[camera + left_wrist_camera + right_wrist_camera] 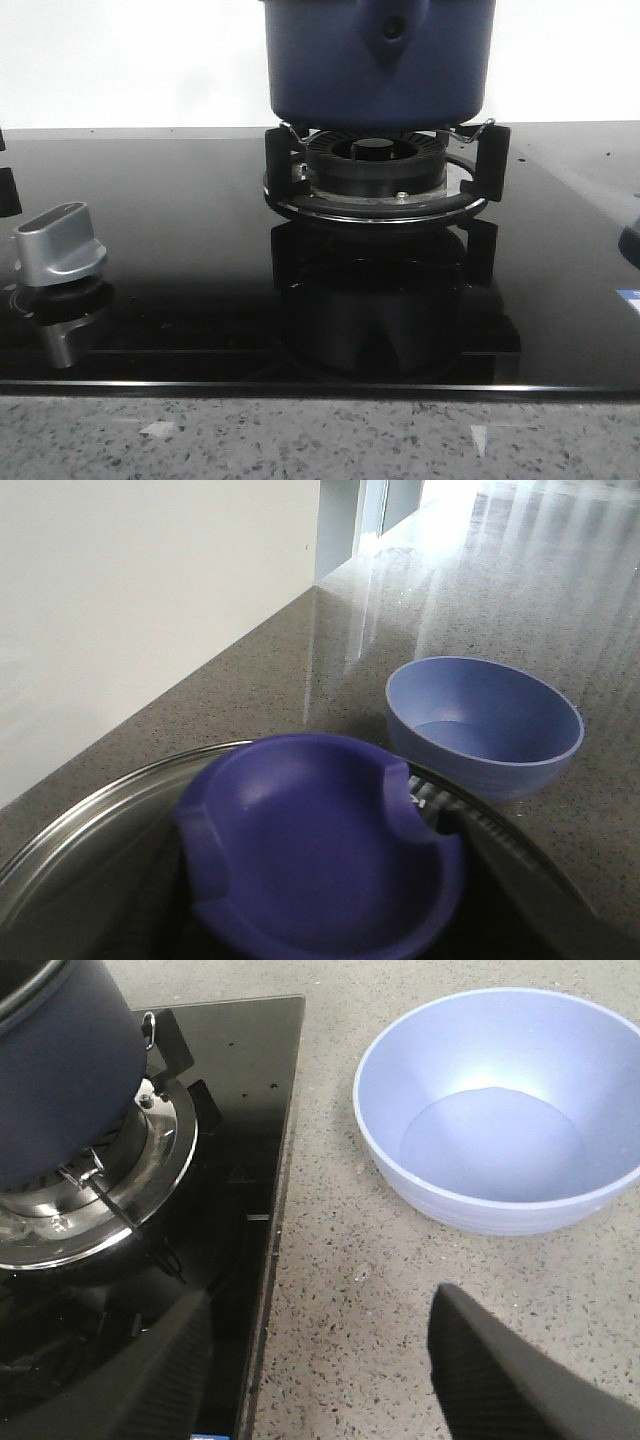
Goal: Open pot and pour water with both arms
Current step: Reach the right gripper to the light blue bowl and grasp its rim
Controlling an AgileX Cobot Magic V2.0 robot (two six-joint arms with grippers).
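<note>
Right fingers (500,1380) spread wide, holding nothing, above counter between pot (60,1070) and bowl (500,1110); left fingers' state unclear

There is one big round dark-blue pot (378,60). There is one black ringed gas burner (377,165) under it. There is one shiny silver knob (60,242). There is one light-blue round bowl (503,1110). There is one purple round lid knob (320,845).
</note>
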